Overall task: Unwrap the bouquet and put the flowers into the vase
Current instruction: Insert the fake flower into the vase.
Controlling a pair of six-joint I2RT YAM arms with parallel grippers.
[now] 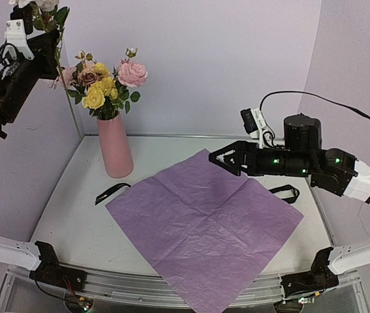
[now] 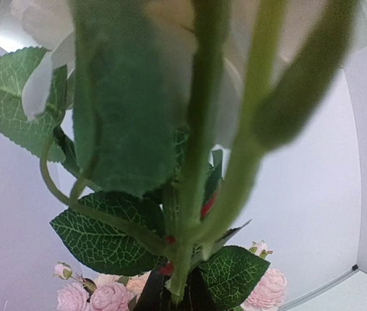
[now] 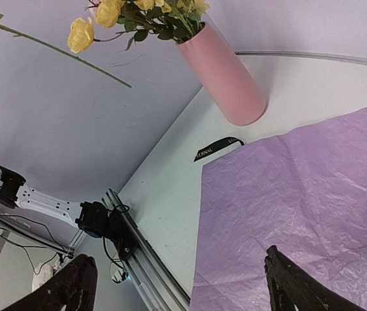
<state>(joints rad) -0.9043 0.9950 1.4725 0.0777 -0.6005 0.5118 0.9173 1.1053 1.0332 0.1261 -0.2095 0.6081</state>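
**Wrapper spread flat, one stem held aloft**

Nearest the arm bases, the lilac paper sheet (image 1: pixel 204 228) lies spread open and creased on the white table (image 1: pixel 74 222), its near corner reaching past the table's front edge. A black ribbon (image 1: pixel 111 192) lies just off the sheet's left corner, and a second black loop (image 1: pixel 286 192) sits beside its far-right edge. The right gripper (image 1: pixel 218 158) hovers at the sheet's far corner, jaws spread wide with nothing between them. Further back on the left, the pink vase (image 1: pixel 115 149) stands upright, with pink and yellow flowers (image 1: pixel 103 88) in its mouth. High at the far left, the left gripper (image 1: pixel 53 32) is clamped on a leafy green stem (image 2: pixel 199 162) bearing a white bloom (image 2: pixel 41 71).
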